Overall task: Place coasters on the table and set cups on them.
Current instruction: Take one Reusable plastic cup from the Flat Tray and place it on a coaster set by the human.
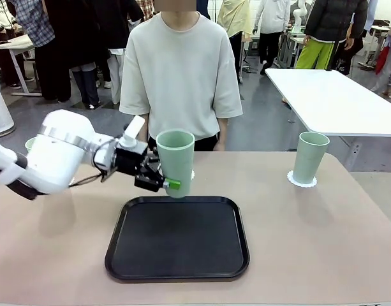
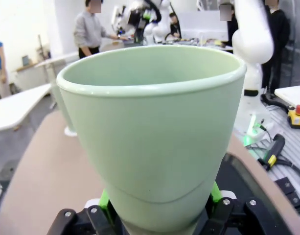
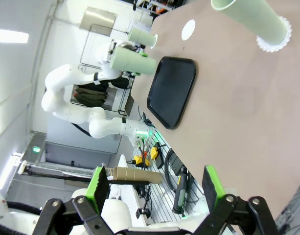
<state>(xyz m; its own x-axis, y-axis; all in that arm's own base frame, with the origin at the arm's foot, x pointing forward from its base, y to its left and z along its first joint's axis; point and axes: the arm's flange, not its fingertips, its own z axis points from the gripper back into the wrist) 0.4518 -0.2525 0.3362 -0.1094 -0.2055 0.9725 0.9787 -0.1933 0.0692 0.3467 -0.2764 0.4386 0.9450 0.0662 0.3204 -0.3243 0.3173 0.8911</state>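
Mint-green plastic marks the held cup [image 1: 175, 161] in the front view: the left gripper [image 1: 158, 180] pinches it near its base, upright and lifted above the far edge of the black tray [image 1: 178, 237]. A white coaster [image 1: 191, 174] peeks out just behind it on the tan tabletop [image 1: 323, 242]. To the right a second cup [image 1: 310, 157] stands on its own coaster [image 1: 302, 179]. A third cup [image 1: 30, 144] shows partly behind the left arm. A person [image 1: 180, 76] stands at the far side.

In the left wrist view the held cup [image 2: 152, 132] rises between the green pads [image 2: 103, 199], which press on its lower wall.

In the right wrist view the right gripper [image 3: 154, 188] is spread wide and holds nothing, off the tabletop's [image 3: 238, 107] edge; a bare coaster [image 3: 188, 30] lies beyond the tray [image 3: 172, 91], between the cup on its coaster [image 3: 252, 20] and the cup in the left gripper [image 3: 131, 60].
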